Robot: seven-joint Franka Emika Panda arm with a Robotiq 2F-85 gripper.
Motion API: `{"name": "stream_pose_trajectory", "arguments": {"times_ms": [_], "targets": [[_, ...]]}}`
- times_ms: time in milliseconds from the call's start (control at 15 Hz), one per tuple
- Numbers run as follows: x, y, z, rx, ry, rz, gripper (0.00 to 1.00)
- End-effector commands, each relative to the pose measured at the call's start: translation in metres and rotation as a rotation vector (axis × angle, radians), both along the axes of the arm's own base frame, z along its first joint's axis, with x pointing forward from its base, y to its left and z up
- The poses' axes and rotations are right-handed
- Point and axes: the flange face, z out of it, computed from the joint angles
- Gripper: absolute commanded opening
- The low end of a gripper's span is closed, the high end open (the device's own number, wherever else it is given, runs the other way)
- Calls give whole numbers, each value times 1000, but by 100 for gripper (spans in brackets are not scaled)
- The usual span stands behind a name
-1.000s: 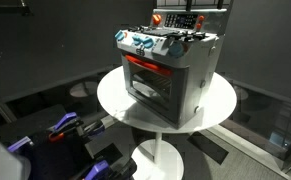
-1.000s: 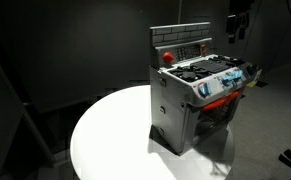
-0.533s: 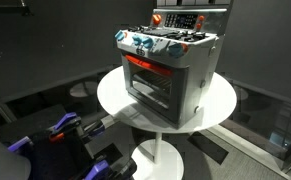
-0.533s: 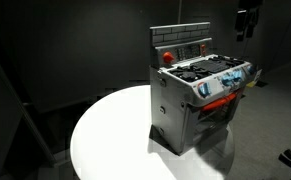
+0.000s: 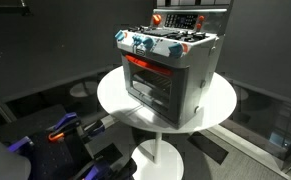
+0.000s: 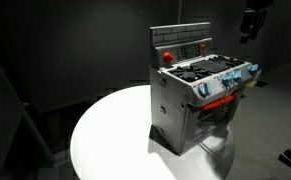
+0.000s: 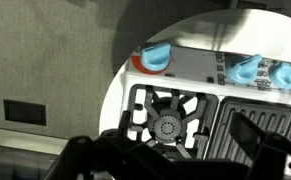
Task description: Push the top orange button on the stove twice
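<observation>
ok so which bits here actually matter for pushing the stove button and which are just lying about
For the job:
toy stove
red-orange button on its back panel
gripper, open, off to the stove's side

Just there:
round white table
blue knobs
blue-and-red gear low beside the table
</observation>
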Motion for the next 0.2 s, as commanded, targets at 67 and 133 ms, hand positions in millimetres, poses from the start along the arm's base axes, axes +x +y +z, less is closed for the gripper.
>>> {"name": "stream_pose_trajectory", "arguments": {"times_ms": [67,133], "targets": [[-7,2,1,16,-5,-2,100],[-10,3,2,24,-7,-3,100]]}}
